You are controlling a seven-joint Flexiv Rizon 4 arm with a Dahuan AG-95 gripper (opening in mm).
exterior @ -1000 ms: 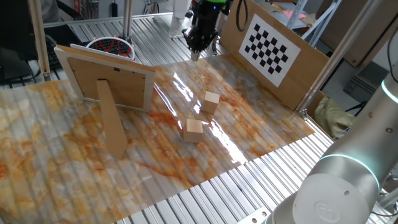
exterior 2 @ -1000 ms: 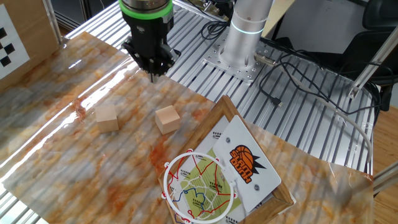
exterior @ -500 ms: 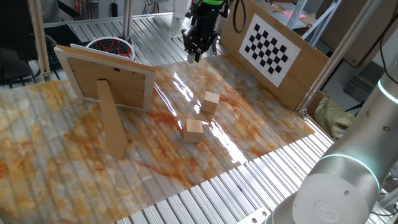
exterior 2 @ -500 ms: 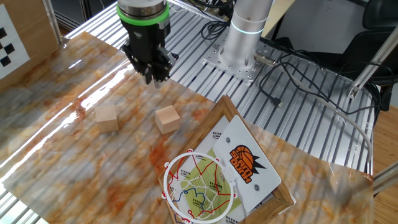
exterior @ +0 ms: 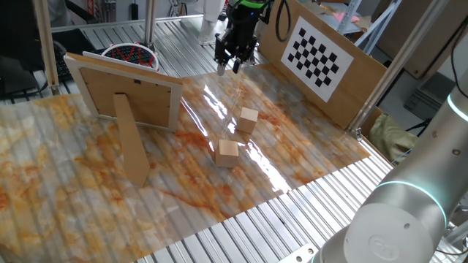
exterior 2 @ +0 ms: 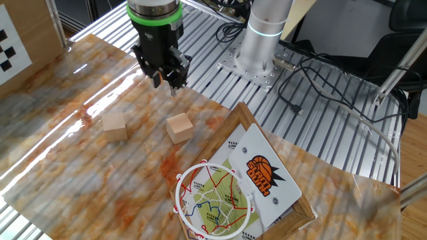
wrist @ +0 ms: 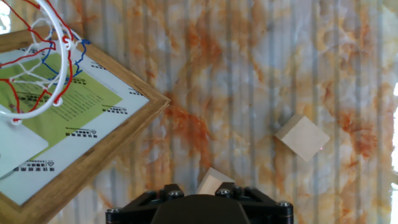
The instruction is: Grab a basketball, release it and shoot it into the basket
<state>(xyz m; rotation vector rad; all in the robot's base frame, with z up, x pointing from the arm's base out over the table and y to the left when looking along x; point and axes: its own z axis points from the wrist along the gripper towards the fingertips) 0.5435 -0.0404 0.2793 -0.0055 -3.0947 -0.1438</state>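
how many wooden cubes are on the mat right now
2. One wooden cube lies nearer the checkerboard panel, the other cube nearer the framed board; none seems hidden.

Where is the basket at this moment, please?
The basket is mounted on the front of the framed wooden board, at the table end far from the checkerboard panel; the nearest wooden cube lies between it and the gripper.

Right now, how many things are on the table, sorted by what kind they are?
Wooden cubes: 2
Hoop with netting: 1
Framed wooden board: 1
Checkerboard panel: 1
Orange ball: 0 in view
Total: 5
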